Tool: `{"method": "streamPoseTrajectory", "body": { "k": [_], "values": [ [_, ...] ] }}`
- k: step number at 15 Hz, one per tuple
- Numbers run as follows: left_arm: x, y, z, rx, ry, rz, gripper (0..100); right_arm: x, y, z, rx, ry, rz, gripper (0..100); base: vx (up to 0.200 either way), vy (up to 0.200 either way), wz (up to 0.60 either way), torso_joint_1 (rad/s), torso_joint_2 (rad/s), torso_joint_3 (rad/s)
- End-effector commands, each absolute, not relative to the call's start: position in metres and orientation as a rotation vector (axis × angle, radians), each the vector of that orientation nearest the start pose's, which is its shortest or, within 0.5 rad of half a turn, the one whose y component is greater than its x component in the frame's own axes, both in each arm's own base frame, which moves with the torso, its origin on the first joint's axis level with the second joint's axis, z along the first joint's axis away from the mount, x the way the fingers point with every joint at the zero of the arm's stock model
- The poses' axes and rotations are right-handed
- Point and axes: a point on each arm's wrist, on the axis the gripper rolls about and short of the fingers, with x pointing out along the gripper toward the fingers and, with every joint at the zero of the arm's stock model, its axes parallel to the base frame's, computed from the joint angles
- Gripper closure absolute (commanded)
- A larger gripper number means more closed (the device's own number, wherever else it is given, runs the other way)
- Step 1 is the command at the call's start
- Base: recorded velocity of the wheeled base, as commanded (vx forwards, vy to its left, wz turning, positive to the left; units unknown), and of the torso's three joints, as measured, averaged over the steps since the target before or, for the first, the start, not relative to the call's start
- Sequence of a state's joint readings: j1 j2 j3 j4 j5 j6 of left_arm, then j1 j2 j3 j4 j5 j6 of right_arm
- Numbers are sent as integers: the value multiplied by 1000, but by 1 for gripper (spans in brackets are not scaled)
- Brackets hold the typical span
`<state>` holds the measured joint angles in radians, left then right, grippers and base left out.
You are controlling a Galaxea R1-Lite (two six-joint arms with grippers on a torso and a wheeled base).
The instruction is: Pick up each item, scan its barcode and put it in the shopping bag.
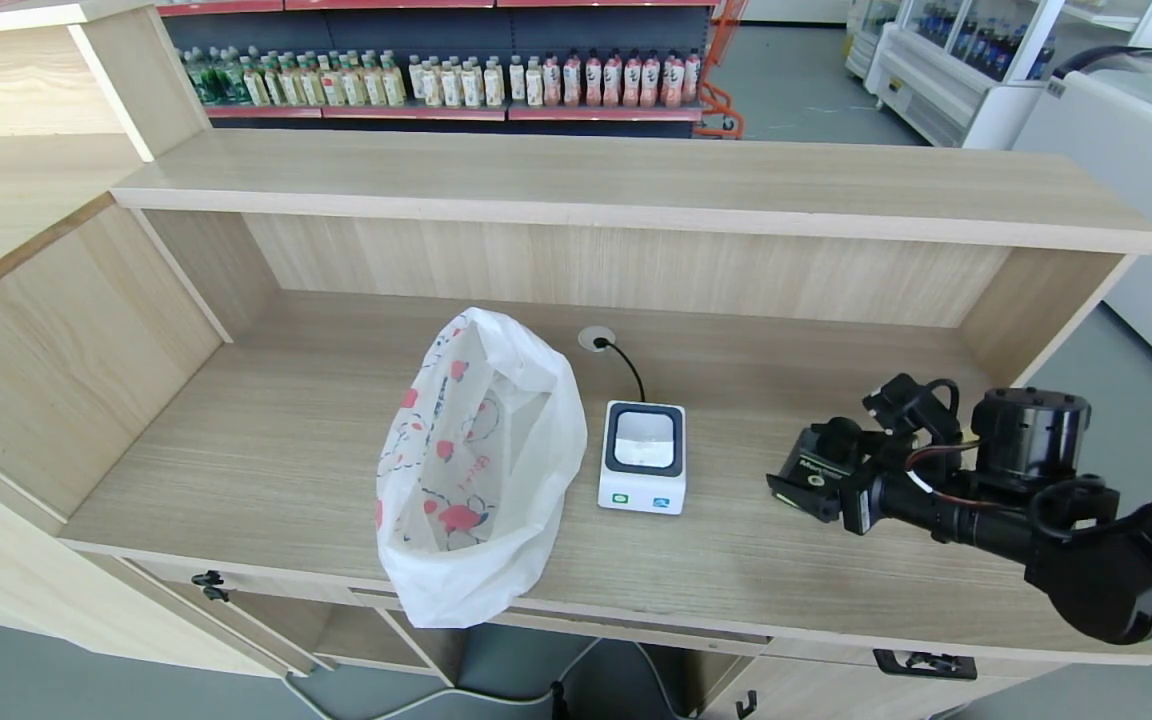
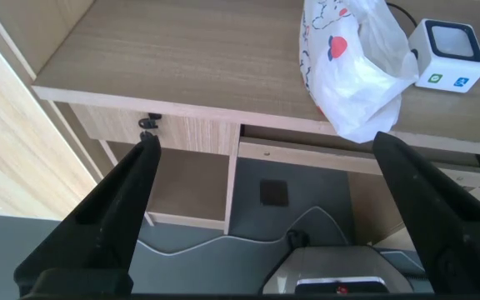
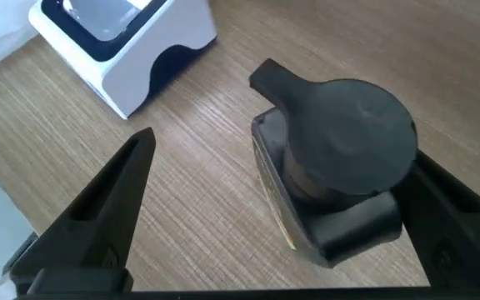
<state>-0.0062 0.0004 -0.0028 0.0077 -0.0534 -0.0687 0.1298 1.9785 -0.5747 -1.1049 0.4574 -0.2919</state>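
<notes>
My right claw (image 3: 282,154), spread, straddles a black item (image 3: 348,150) on the surface (image 3: 207,192) right of the scanner (image 3: 132,50); its gold print is unreadable. The bag (image 1: 476,450) sits just left of the scanner. My left claw (image 2: 263,150) is spread too.

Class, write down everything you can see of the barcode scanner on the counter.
The barcode scanner is a white box, plastic by its look, with rounded corners. Its top slopes toward the front and holds a glassy window in a dark frame. Two labels, green and blue, sit on its front face. A black cable runs from behind it to a round hole in the wooden counter, on which it stands upright. The shopping bag stands close beside it.
</notes>
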Motion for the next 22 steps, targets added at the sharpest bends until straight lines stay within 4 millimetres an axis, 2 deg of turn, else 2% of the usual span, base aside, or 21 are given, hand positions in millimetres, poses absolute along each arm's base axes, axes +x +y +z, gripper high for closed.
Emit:
{"method": "streamPoseTrajectory", "body": {
  "k": [1, 5, 13, 14, 18, 22],
  "values": [
    [-23, -1, 76, -69, 7, -58, 0, 324, 44, 76, -252, 222, 619, 0, 0, 0, 0, 0, 0, 0],
    [-23, -1, 76, -69, 7, -58, 0, 326, 36, 67, -280, 235, 623, 0, 0, 0, 0, 0, 0, 0],
    [-23, -1, 76, -69, 7, -60, 0, 331, 38, 56, -256, 214, 724, 0, 0, 0, 0, 0, 0, 0],
    [-23, -1, 76, -69, 5, -58, 0, 331, 38, 54, -258, 212, 724, 100, 0, 0, 0, 0, 0, 0],
    [-23, -1, 76, -69, 5, -58, 0, 330, 38, 57, -262, 195, 721, 100, 0, 0, 0, 0, 0, 0],
    [-23, -1, 76, -69, 5, -60, 0, 323, 37, 82, -259, 103, 704, 100, 0, 0, 0, 0, 0, 0]
  ]
}}
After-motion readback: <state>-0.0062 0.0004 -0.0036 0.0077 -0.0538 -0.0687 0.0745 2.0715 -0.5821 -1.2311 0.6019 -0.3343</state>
